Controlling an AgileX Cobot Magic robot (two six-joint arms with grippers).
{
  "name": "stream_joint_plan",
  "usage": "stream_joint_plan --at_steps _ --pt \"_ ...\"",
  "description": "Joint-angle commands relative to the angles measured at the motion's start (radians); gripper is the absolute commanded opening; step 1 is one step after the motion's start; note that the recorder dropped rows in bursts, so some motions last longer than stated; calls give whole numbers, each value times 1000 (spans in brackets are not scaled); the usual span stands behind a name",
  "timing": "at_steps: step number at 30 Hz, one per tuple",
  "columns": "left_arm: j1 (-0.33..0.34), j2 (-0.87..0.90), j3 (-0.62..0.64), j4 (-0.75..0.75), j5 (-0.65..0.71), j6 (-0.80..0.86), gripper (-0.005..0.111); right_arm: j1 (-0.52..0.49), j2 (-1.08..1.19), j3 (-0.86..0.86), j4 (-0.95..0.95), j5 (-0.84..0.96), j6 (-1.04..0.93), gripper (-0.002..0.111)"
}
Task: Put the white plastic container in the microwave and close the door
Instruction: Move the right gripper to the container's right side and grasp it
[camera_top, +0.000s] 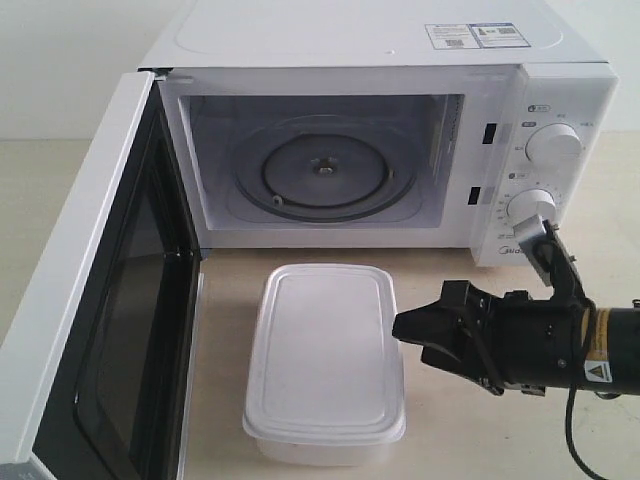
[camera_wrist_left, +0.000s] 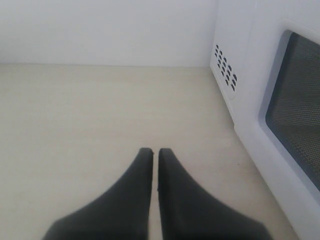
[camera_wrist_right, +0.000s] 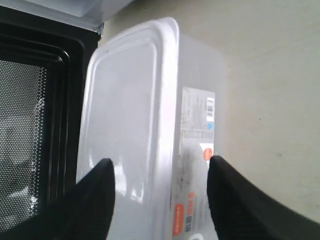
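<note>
The left pincer hung over the beige surface, its two black fingers almost together. Near it stood the microwave with small vent holes, and the door with a dark mesh window.

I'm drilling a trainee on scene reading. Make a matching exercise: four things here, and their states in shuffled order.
1 door
2 white plastic container
3 left pincer
4 right pincer

A shut, above the table
B open, beside the container
C swung open
D lidded, before the microwave

Pairs: 1-C, 2-D, 3-A, 4-B
</note>
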Motion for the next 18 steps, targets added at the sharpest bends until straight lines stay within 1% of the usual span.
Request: stream_joint_plan --at_steps 1,5,10,15,16,18 --pt "3 -3 3 0 -5 -6 4 -6 58 -18 -11 -67 -20 50" --pt "3 -3 3 0 -5 -6 4 11 79 -40 -23 -83 -20 50" --pt "3 -3 3 0 -5 -6 4 69 79 -74 -7 -7 7 50" --pt "3 -3 3 0 -5 -6 4 84 79 -78 42 8 -1 49" --pt "3 -3 3 0 -5 -6 4 84 79 -78 43 13 -1 46" --pt "3 -3 3 0 -5 -6 4 84 79 -78 43 27 -1 35"
